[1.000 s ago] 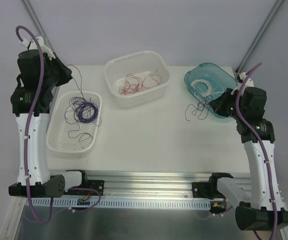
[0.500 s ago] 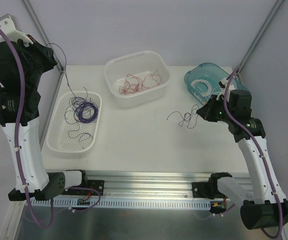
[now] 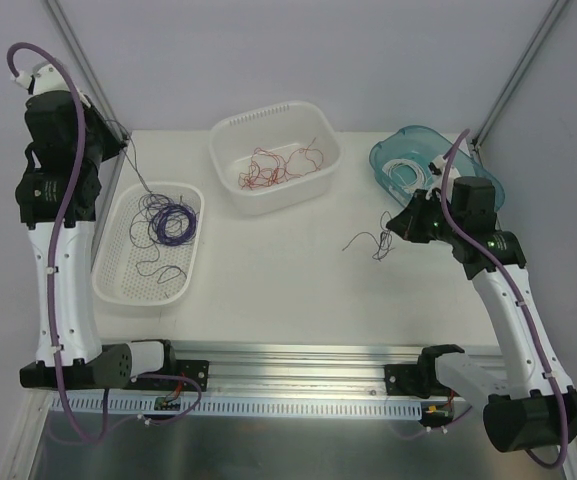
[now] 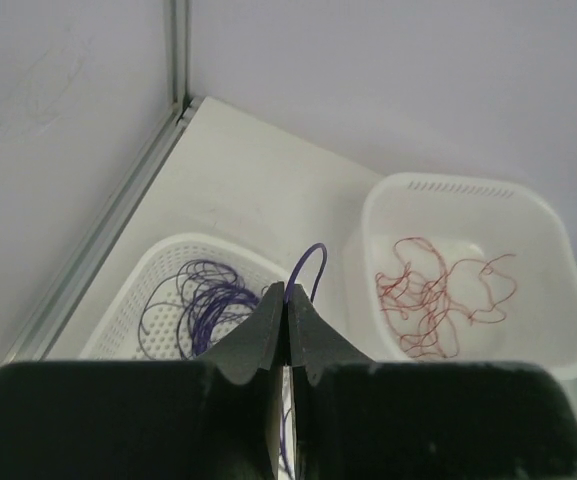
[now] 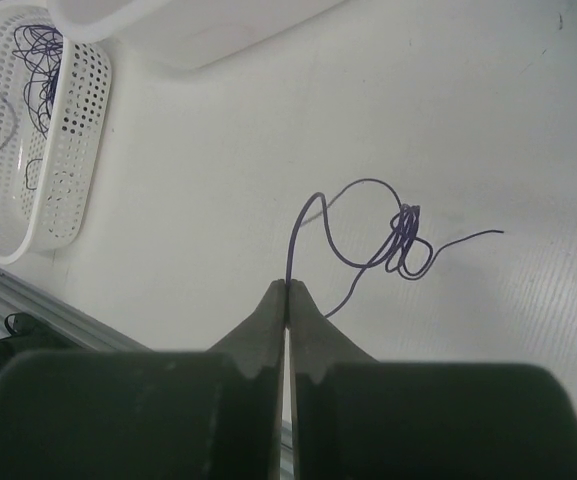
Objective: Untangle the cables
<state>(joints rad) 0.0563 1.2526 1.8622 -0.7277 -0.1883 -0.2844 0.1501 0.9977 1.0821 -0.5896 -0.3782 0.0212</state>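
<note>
Light is bright, even, diffuse; shadows faint. My left fingers (image 4: 253, 345) and right fingers (image 5: 258, 335) blur close up.

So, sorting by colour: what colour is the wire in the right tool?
Purple. The wire in the right tool shows best in the right wrist view.

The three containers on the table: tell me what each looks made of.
Left basket: likely rigid white plastic with a matte finish, its walls and floor punched with regular holes.
Middle tub: likely moulded white plastic, smooth with a slight sheen, and a row of slots under the rim.
Right bin: probably translucent blue plastic, glossy, judging by its light, see-through tint.
</note>
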